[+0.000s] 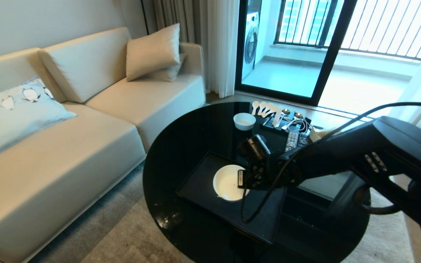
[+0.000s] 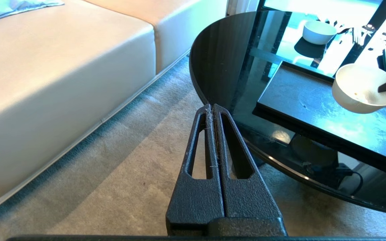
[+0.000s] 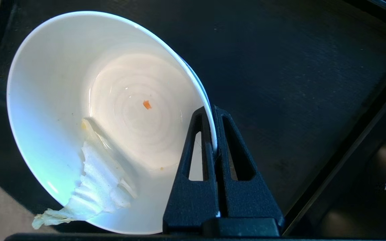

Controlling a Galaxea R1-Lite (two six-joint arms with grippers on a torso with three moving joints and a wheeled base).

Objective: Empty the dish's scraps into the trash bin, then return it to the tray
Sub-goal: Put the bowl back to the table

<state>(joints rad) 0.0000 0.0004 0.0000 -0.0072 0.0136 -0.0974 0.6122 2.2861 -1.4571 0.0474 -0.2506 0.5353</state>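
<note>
The white dish (image 1: 228,182) hangs just over the black tray (image 1: 203,184) on the round glass table, with my right gripper (image 1: 245,179) shut on its rim. In the right wrist view the gripper (image 3: 213,110) pinches the rim of the dish (image 3: 79,83), one finger inside and one outside. A piece of white tissue (image 3: 94,187) clings to the wall and hangs over the rim, and a tiny orange scrap (image 3: 147,104) sits at the bottom. The left wrist view shows the dish (image 2: 364,88) above the tray (image 2: 330,113). My left gripper (image 2: 212,106) is shut, parked over the carpet. The trash bin is out of view.
A smaller white bowl (image 1: 244,121) stands at the table's far side, beside spoons and cutlery (image 1: 276,113) and a remote control (image 1: 292,140). A cream sofa (image 1: 86,120) runs along the left. The table's rounded edge (image 2: 206,97) is close to the left gripper.
</note>
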